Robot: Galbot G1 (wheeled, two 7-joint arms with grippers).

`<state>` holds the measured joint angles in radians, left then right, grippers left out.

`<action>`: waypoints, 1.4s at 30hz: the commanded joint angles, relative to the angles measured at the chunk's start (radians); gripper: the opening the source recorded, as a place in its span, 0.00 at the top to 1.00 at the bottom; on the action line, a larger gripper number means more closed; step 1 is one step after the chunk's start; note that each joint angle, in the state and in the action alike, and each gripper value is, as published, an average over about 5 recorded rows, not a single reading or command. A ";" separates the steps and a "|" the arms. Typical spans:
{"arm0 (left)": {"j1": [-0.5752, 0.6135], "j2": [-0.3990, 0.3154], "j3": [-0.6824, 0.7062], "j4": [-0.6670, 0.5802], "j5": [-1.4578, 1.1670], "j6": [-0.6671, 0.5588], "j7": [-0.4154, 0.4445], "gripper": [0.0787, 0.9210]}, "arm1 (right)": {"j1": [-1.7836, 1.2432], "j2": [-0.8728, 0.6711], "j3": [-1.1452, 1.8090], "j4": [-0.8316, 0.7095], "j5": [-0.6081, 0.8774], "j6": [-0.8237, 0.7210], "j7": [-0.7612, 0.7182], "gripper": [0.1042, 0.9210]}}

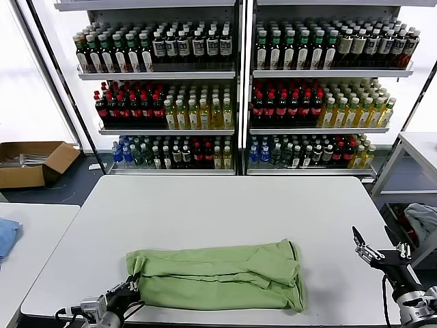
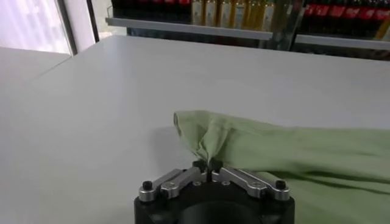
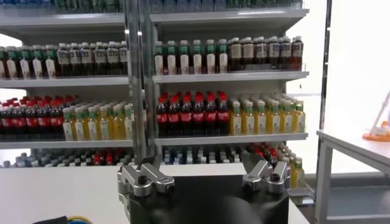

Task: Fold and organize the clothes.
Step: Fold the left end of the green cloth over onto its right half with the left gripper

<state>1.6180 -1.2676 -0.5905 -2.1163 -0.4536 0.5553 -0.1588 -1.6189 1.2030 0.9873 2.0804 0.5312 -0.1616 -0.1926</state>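
A: Head view. Where's the polo shirt (image 1: 218, 273)?
B: Lower centre of frame, folded into a long band on the white counter (image 1: 225, 205). Left claw (image 1: 130, 287) at lower left, at the shirt's left end. Right claw (image 1: 379, 242) at lower right, raised, fingers spread wide, empty.

A: Left wrist view?
B: Left claw (image 2: 208, 165) pinched tight on the shirt's (image 2: 280, 152) corner edge, bottom centre.

A: Right wrist view?
B: Right claw (image 3: 204, 176) agape at bottom centre, bottle shelves (image 3: 201, 76) behind.
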 commanded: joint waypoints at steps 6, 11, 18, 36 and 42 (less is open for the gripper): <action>-0.057 0.167 -0.394 0.065 -0.121 -0.009 0.105 0.98 | -0.008 -0.008 0.011 0.009 0.013 0.005 0.001 0.12; -0.095 0.296 -0.509 0.161 -0.166 -0.009 0.157 0.98 | -0.004 -0.012 0.002 0.017 0.015 0.003 0.003 0.12; -0.132 0.416 -0.528 0.180 -0.181 -0.004 0.189 0.98 | -0.009 -0.019 0.000 0.037 0.019 0.004 0.005 0.12; -0.140 0.276 -0.234 -0.195 -0.165 0.024 0.161 0.98 | -0.064 0.008 0.013 0.106 0.011 0.010 0.003 0.12; -0.151 0.190 -0.095 -0.177 -0.150 0.024 0.145 0.98 | -0.071 0.031 -0.001 0.119 -0.011 0.011 -0.002 0.12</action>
<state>1.4843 -0.9973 -0.8586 -2.2267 -0.6132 0.5763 -0.0063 -1.6837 1.2235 0.9873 2.1891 0.5290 -0.1509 -0.1951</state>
